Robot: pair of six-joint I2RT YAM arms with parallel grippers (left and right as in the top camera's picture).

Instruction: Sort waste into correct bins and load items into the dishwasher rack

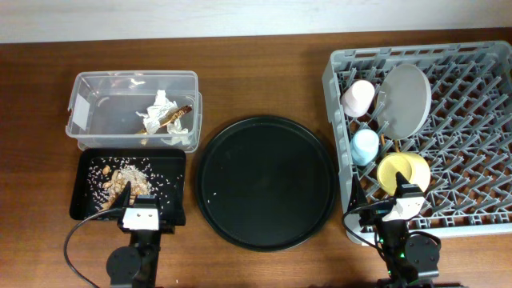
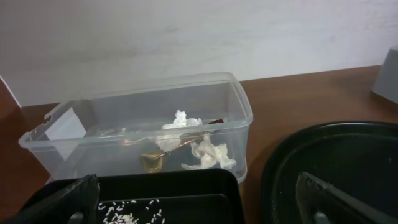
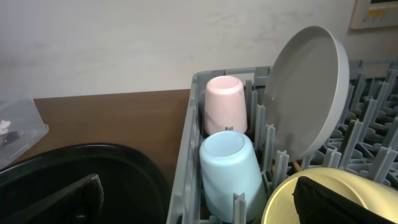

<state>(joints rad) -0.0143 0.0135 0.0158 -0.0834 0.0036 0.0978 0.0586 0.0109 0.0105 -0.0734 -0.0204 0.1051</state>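
The clear box [image 1: 104, 88] holds a crumpled white napkin [image 1: 160, 106] and a brown wrapper [image 2: 152, 160]. Crumbly food scraps [image 1: 120, 178] lie in the shallow black tray [image 1: 166, 190]. In the grey dishwasher rack [image 1: 472, 144] sit a pink cup [image 1: 358, 97], a light blue cup [image 1: 365, 146], a yellow bowl [image 1: 402, 170] and a leaning grey-white plate [image 1: 404, 100]. My left gripper [image 1: 142, 206] hangs open over the black tray's near edge, holding nothing. Open and bare too, my right gripper [image 1: 406, 196] straddles the rack's near left corner beside the bowl.
A large round black tray [image 1: 266, 182] lies between the bins and the rack, with only a few specks on it. Bare wooden table runs along the back. The rack's right side is open lattice.
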